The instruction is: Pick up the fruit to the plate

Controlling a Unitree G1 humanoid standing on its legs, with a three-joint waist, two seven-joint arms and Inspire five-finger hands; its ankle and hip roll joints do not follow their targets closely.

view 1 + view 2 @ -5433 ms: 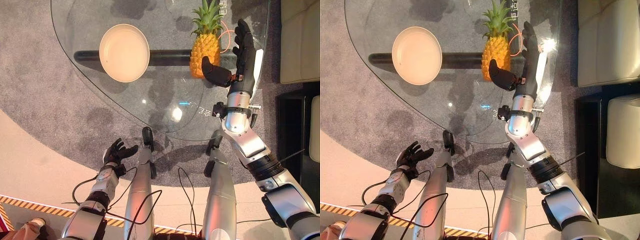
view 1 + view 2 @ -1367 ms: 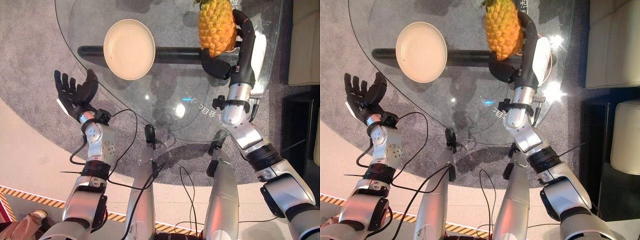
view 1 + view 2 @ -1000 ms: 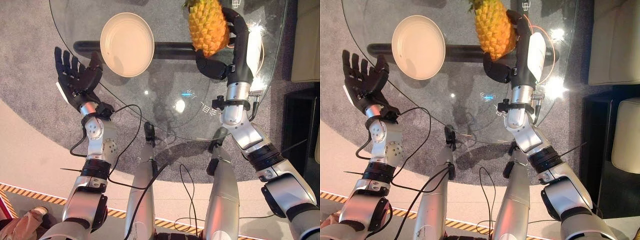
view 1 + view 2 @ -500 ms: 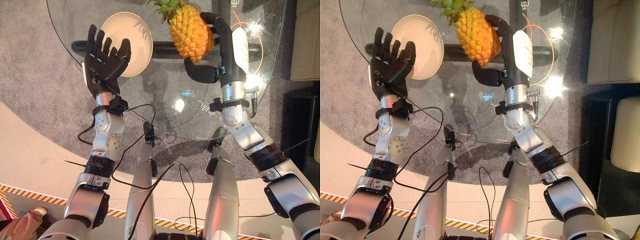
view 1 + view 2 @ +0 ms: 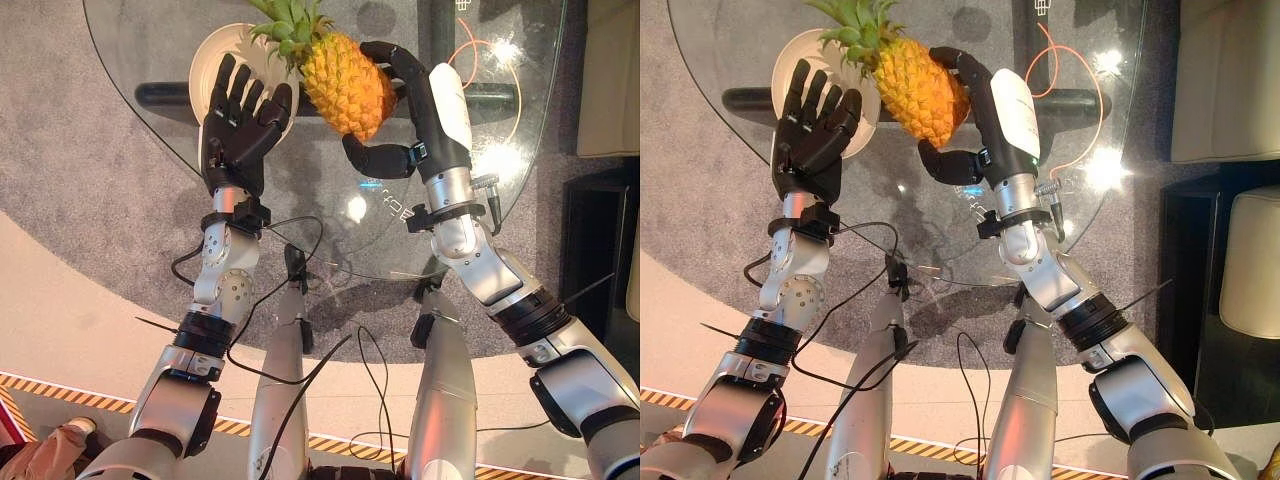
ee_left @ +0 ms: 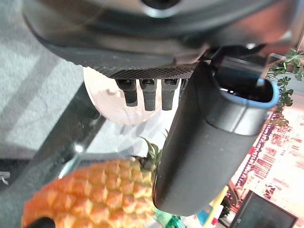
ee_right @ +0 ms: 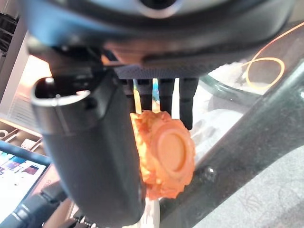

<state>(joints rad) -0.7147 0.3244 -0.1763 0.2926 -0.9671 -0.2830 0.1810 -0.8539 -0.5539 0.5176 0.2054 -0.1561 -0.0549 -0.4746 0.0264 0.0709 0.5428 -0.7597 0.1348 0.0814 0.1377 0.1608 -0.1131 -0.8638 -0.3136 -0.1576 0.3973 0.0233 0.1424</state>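
Observation:
An orange pineapple (image 5: 345, 82) with a green crown hangs tilted above the glass table, its crown over the cream plate (image 5: 207, 62). My right hand (image 5: 415, 120) is shut on the fruit, fingers over its far side and thumb under its base (image 7: 166, 156). My left hand (image 5: 240, 125) is raised with fingers straight and spread, palm facing the pineapple, just left of it and in front of the plate. In the left wrist view the pineapple (image 6: 90, 194) lies past the thumb, apart from it.
The round glass table (image 5: 500, 180) has a dark bar beneath it and an orange cable loop (image 5: 478, 50) at the far right. Grey carpet surrounds it. A pale sofa (image 5: 612, 70) and dark furniture stand at the right.
My right hand has carried the pineapple left toward the plate and tilted it further. My left hand has risen and moved right, close beside the fruit.

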